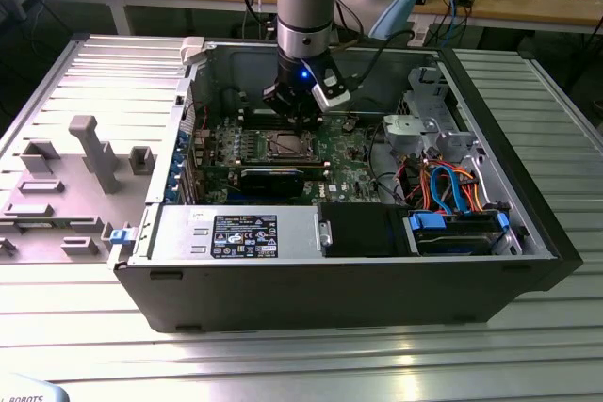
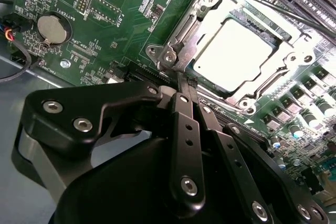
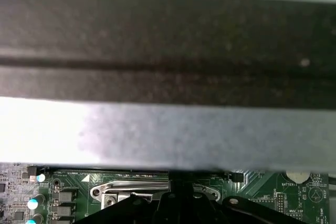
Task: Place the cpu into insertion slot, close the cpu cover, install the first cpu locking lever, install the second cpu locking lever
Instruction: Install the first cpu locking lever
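End effector (image 2: 184,85), fingers pinched together and empty, sits at cpu cover (image 2: 197,22) edge over seated cpu (image 2: 233,51); press squarely, avoid slipping.

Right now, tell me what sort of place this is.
Probably an electronics or robotics lab bench. An open black desktop computer case lies on a ribbed grey metal table, a wooden workbench strewn with cables stands behind, and a grey moulded fixture tray sits beside the case.

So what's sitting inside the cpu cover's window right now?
In the second wrist view the cpu fills the window of the cpu cover, its pale metal top showing. The insertion slot under it is covered. The gripper sits at the cover's corner, fingers together.
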Robot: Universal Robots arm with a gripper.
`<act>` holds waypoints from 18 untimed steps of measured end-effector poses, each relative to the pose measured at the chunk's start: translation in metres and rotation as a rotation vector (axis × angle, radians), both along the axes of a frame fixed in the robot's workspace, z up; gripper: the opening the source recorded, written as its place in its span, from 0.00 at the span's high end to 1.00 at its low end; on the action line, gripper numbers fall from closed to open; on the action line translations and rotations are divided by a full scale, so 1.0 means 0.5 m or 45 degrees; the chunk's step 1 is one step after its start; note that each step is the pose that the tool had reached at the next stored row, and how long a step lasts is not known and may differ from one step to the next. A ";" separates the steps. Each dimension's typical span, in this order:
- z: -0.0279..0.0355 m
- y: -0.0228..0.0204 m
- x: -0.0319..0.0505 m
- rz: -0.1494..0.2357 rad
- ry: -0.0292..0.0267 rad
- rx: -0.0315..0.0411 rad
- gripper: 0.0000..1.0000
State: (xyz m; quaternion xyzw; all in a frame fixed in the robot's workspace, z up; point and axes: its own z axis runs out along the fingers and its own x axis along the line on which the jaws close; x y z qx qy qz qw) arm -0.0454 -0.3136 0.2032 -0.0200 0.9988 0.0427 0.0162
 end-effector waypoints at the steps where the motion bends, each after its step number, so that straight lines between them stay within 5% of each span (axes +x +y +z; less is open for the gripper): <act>1: -0.001 0.0000 0.000 0.000 0.0002 -0.0028 0.89; 7: -0.005 0.0000 0.000 0.000 0.0015 0.0025 0.89; 12: -0.006 0.0005 0.001 0.000 0.0035 0.0459 0.89; 18: 0.012 -0.0004 0.001 0.000 0.0042 0.0485 0.89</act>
